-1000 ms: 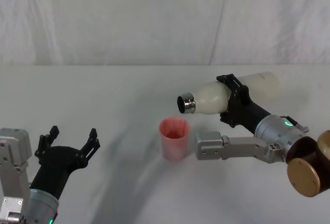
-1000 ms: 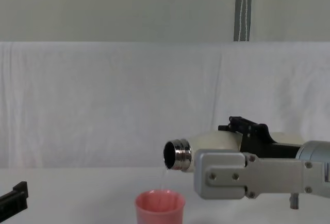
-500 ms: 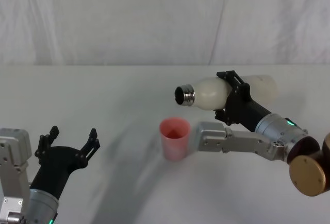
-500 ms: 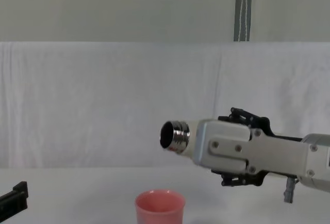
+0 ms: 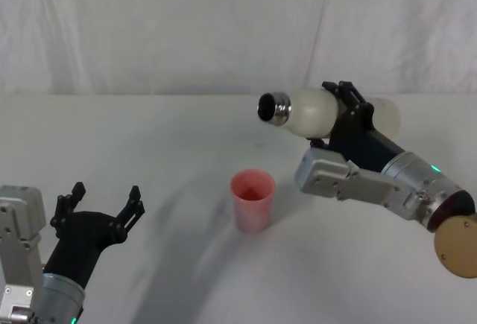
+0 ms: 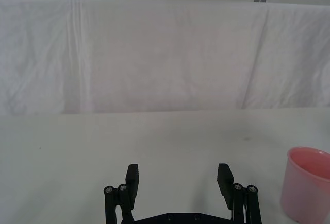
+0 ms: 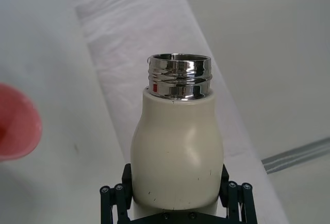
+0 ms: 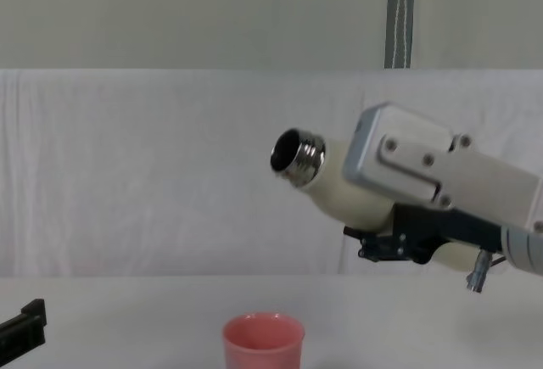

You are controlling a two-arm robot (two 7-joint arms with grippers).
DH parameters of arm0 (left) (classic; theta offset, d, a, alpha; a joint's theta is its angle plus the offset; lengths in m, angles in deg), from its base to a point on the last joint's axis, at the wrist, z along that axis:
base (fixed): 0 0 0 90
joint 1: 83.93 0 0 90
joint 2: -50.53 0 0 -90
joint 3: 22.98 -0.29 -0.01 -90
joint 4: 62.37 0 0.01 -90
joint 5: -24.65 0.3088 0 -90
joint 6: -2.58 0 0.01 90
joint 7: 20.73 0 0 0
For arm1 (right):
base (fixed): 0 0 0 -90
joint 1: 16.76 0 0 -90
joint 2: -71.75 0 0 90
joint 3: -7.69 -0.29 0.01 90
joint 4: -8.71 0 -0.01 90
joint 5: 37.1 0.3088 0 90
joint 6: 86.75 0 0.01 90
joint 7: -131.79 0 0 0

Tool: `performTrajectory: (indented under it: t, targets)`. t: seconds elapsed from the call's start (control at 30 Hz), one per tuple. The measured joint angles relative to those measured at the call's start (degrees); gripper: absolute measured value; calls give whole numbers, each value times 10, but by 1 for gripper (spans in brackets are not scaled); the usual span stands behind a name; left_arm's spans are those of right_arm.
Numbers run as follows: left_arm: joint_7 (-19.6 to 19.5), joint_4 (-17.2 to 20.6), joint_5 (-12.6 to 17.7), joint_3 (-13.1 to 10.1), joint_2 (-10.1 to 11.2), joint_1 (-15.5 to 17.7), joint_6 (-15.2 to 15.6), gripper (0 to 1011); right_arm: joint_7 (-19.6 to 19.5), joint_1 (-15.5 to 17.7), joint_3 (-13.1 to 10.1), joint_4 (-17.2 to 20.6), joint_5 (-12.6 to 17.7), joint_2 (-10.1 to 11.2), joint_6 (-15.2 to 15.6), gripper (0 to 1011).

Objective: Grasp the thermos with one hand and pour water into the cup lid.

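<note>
The cream-white thermos (image 5: 309,110) is held in the air above the table, right of the cup lid, tilted with its steel neck (image 5: 271,108) pointing left and slightly up. My right gripper (image 5: 349,119) is shut on its body. The right wrist view shows the thermos (image 7: 177,144) between the black fingers (image 7: 114,201), neck uncapped. The pink cup lid (image 5: 253,200) stands upright on the table below and left of the neck; it also shows as the cup lid (image 8: 263,341) and the cup lid (image 6: 307,184). My left gripper (image 5: 102,206) rests open at the lower left, shown as gripper (image 6: 178,176).
A white cloth hangs as a backdrop behind the bare white table. A grey vertical pole (image 8: 400,14) stands behind the backdrop. Free tabletop lies around the cup lid on all sides.
The right gripper has raised the thermos and tipped its neck from pointing down over the cup lid to pointing slightly up. The thin stream seen earlier is gone. Left gripper unmoved.
</note>
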Motion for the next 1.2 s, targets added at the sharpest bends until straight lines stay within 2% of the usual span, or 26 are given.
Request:
performTrajectory:
  t: [0.27,0.33,0.87,1.2]
  targets:
    - [0,0,0,0,0,0,0,1001,-1,17,-39,3,69,-12,-20,955]
    - [0,0,0,0,0,0,0,1001,-1,18,-41,3,74,-13,-21,955]
    - [0,0,0,0,0,0,0,1001,-6,51,-98,-7,174,-35,-56,955]
    - [0,0,0,0,0,0,0,1001,-6,69,-130,-13,226,-47,-69,955]
